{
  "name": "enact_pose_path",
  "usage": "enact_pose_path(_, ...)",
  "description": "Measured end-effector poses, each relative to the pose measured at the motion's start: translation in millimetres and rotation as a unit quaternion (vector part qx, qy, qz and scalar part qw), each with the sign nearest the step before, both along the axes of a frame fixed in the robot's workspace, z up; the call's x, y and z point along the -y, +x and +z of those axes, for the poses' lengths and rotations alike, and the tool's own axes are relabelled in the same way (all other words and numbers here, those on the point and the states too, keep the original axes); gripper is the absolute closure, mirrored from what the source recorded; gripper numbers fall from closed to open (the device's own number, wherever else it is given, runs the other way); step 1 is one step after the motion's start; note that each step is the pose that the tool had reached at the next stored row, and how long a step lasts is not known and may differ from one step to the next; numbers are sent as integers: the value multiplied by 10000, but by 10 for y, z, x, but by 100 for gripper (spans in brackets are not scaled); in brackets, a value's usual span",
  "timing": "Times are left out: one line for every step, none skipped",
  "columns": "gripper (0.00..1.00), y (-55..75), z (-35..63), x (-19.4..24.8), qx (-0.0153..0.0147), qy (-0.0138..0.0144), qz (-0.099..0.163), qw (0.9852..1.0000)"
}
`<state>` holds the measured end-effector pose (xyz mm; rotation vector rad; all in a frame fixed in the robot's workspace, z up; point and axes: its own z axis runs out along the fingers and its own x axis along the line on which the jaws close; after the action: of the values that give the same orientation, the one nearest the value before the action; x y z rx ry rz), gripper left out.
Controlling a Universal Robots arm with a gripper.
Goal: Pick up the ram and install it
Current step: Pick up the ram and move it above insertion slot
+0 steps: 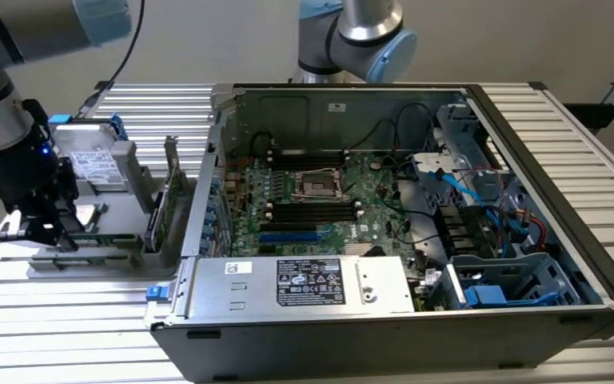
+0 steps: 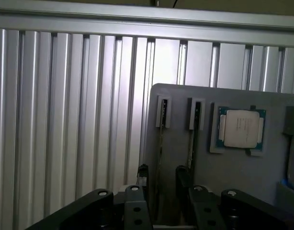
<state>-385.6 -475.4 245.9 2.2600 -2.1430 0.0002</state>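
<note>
On grey fixture (image 2: 243,177) beside open computer case (image 1: 392,340): ram (image 2: 160,153) stands on edge in holder, second stick (image 2: 195,143) alongside. Gripper (image 2: 161,172) jaws part open, above ram, seemingly not touching. Ram light, stiff, thin, fragile; pinch flat faces mid-length. Power supply (image 1: 297,284) label, processor (image 2: 241,128) lid: print unreadable.

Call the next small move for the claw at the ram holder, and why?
Probably lower the claw: it is open, with its fingers still above one ram standing edge-on in the gray holder. How deep it sits I cannot tell, so lower slowly.
</note>
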Motion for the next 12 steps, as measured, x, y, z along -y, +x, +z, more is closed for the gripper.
enact_pose_path(64, 34, -18, 3, -1, 0, 0, 10000)
enact_pose_path(64, 55, -37, 4, 0, 0, 0, 10000)
enact_pose_path(64, 62, -55, 4, 1, 0, 0, 10000)
enact_pose_path(64, 62, -72, 3, 0, 0, 0, 10000)
enact_pose_path(64, 62, -90, 3, -1, 0, -1, 10000)
enact_pose_path(64, 62, -108, 3, 0, 0, -1, 10000)
enact_pose_path(64, 62, -126, 3, -1, -1, -1, 10000)
enact_pose_path(64, 62, -144, 3, -1, 0, -1, 10000)
enact_pose_path(64, 62, -163, 4, 0, 0, -1, 10000)
enact_pose_path(64, 63, -181, 4, 0, 0, 0, 10000)
enact_pose_path(64, 62, -200, 4, 0, 0, 0, 10000)
enact_pose_path(64, 62, -218, 4, 0, 0, 0, 10000)
